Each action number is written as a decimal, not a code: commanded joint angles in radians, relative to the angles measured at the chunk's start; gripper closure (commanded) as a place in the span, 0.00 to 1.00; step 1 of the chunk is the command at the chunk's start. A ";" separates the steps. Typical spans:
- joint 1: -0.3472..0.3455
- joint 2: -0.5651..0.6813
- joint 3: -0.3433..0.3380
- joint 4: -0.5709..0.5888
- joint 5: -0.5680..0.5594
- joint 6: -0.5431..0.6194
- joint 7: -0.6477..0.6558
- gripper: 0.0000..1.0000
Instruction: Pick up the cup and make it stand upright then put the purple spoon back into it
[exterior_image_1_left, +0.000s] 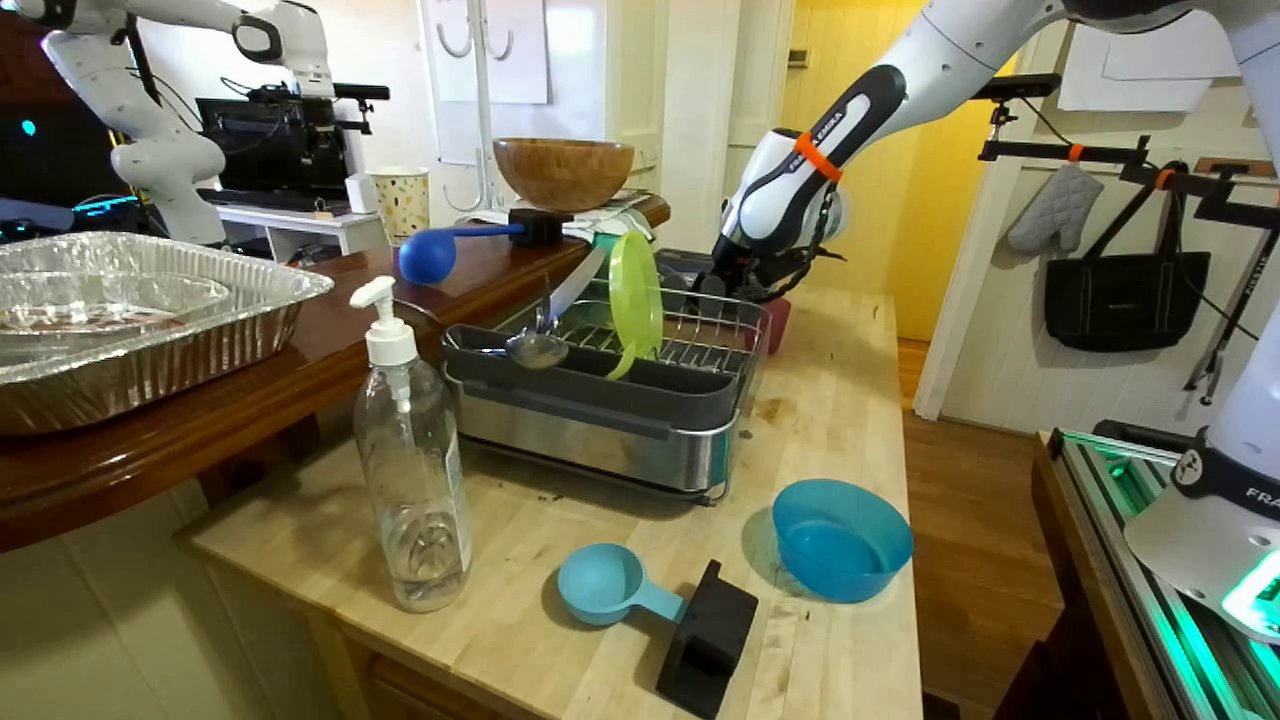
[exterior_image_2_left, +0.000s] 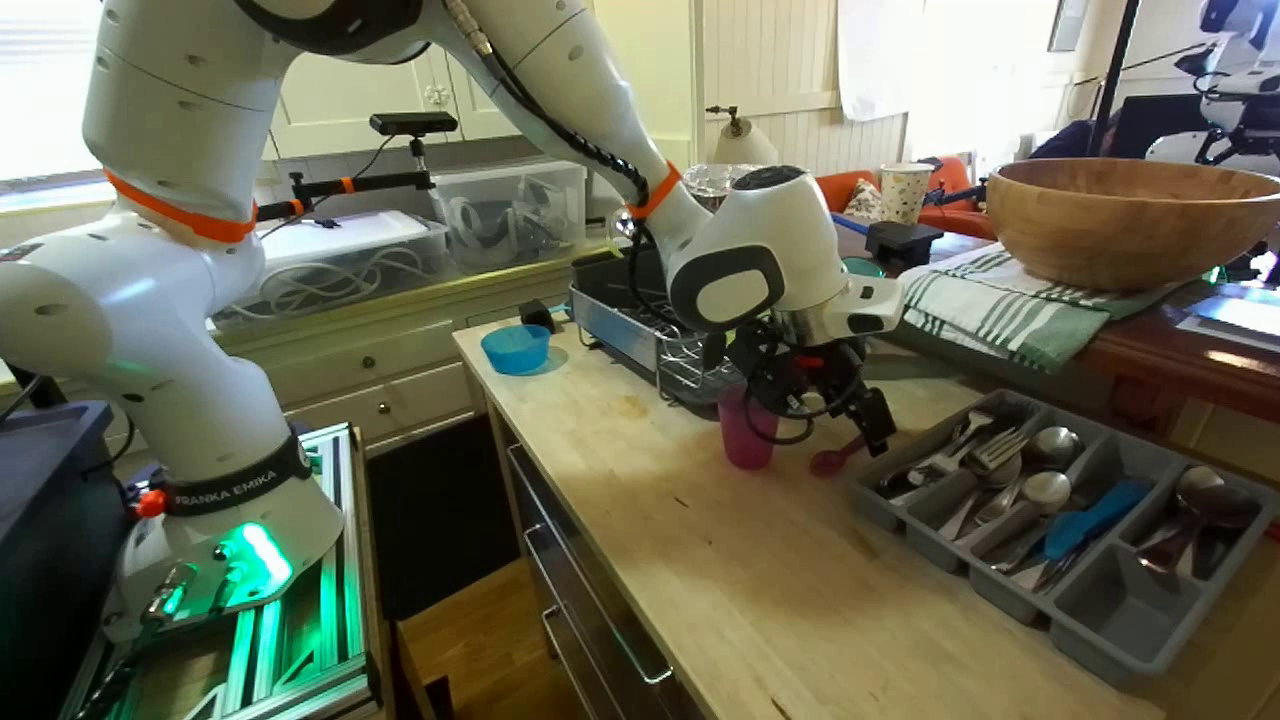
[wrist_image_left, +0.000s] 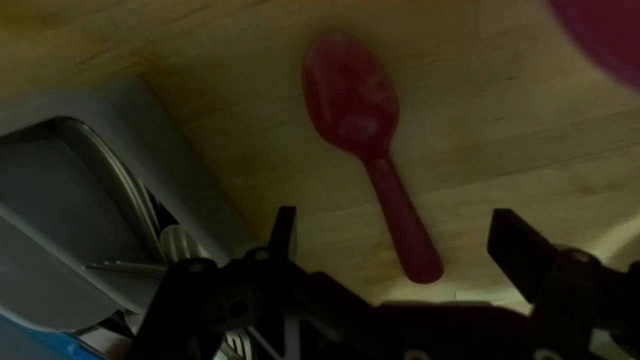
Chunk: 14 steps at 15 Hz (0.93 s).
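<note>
On the pale wooden worktop (exterior_image_2_left: 690, 545) a small pink-purple plastic cup (exterior_image_2_left: 747, 435) stands upright, part of its rim hidden by the gripper in an exterior view. Just to the right of it there, apart from it, a slender pinkish-purple plastic spoon (wrist_image_left: 377, 156) lies flat on the wood, rounded end toward the near left and handle running toward the far right. The black two-fingered gripper (wrist_image_left: 394, 219) is over this spoon with its jaws spread wide; in the wrist view the handle shows between the two fingers, with a gap on either side. The fingertips are a few centimetres above the wood. To the right of the spoon sits a grey plastic cutlery tray (exterior_image_2_left: 1120, 615) with compartments, holding metal forks (exterior_image_2_left: 995, 450), metal spoons (exterior_image_2_left: 1047, 490) and a bright-blue utensil (exterior_image_2_left: 1095, 520). On the far side of the cup stands a steel and dark-grey dish rack (exterior_image_2_left: 618, 332). On the far right a wide wooden bowl (exterior_image_2_left: 1130, 225) rests on a green-and-white striped cloth (exterior_image_2_left: 1010, 310). In an exterior view a wide light-blue plastic bowl (exterior_image_1_left: 840, 545) sits near and right, a round light-blue scoop (exterior_image_1_left: 602, 583) with its handle meeting a black block (exterior_image_1_left: 708, 640) lies to its left, and a clear pump bottle (exterior_image_1_left: 415, 500) stands farther left.
</note>
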 joint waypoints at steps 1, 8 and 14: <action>-0.017 0.031 0.019 0.020 0.019 0.017 -0.019 0.28; -0.019 0.040 0.020 0.025 0.019 0.009 -0.022 0.27; -0.019 0.046 0.019 0.034 0.017 -0.003 -0.020 0.80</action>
